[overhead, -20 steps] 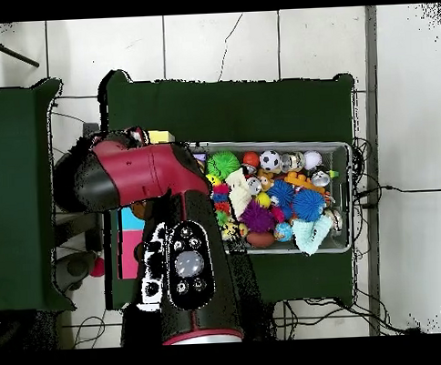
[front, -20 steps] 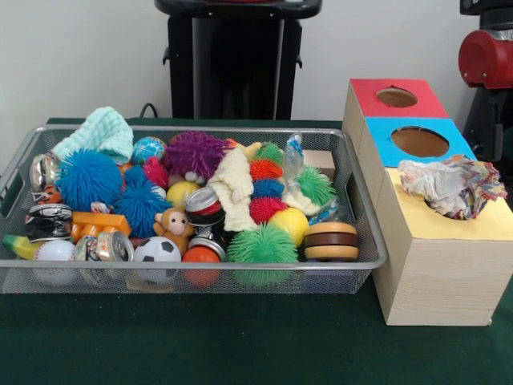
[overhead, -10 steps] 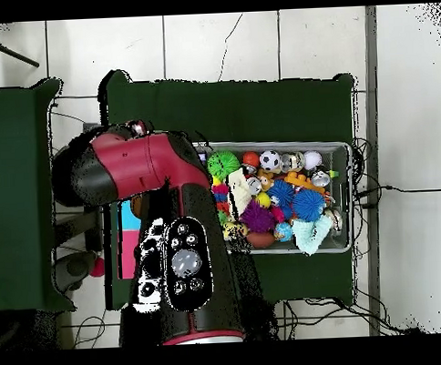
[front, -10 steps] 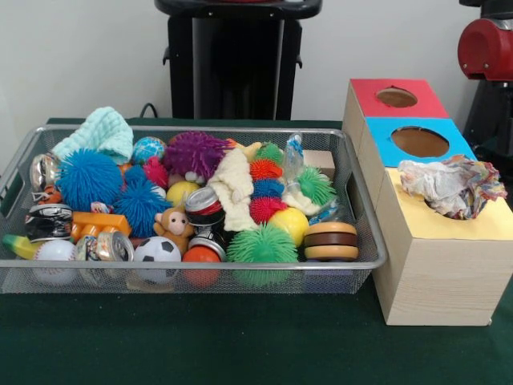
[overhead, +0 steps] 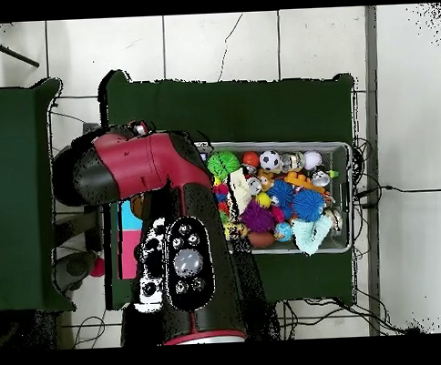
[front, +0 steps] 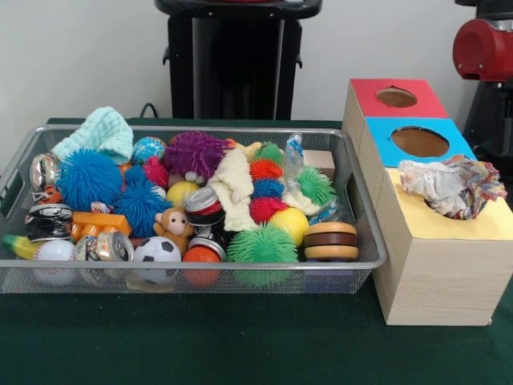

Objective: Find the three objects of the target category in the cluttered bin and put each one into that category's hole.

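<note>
white wall and a black pedestal are filling the background of the front view, and below them a green table (front: pixel 240 353) is carrying the cluttered bin (front: pixel 365 233) and the wood-grain box (front: pixel 437 273) just beside the bin's 3 o'clock end.

we are looking at one rope toy (front: pixel 453 186) that is sitting on the yellow surround (front: pixel 489 224), bunched over the hole itself, so the hole is hidden under it. we are judging that the toy is lodged in the mouth, not dropped through. its long axis is running roughly from 9 to 3 o'clock across the box top.

in the front view we are seeing only a red joint of the arm (front: pixel 483 48), at about 1 o'clock from the toy, well above and behind the box. in the overhead view the arm (overhead: pixel 155 174) is covering the box end of the table, at 9 o'clock from the bin (overhead: pixel 346 148). the tool itself is not showing in either view, so we cannot tell whether it is carrying anything, though it has been told to close.

we are not picking out another rope toy among the pom balls, cans and cloths. so we are judging that the next move turns on this: the toy is still lodged in the yellow hole.
</note>
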You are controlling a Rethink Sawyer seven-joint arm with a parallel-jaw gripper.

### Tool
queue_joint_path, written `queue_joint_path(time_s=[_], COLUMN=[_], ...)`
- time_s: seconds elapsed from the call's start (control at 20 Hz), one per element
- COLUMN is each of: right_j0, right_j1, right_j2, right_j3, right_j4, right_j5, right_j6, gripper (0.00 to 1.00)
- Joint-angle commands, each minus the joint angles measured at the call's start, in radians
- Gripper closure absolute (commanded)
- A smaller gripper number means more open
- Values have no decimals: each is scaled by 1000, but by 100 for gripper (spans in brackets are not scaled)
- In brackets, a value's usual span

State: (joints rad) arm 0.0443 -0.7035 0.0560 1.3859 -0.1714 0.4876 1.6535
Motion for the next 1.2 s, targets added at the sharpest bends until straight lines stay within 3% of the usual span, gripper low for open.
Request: queue_joint_path(time_s=[0.05,0.45,0.75,1.2], right_j0=[-22,-36,-83,-74], right_j1=[36,50,57,67], right_j2=[12,20,51,37], right_j3=[-1,14,53,88], right_j4=[-103,-158,-144,-137], right_j5=[151,135,95,109], right_j6=[-77,-74,-44,8], gripper=[100,100,100,100])
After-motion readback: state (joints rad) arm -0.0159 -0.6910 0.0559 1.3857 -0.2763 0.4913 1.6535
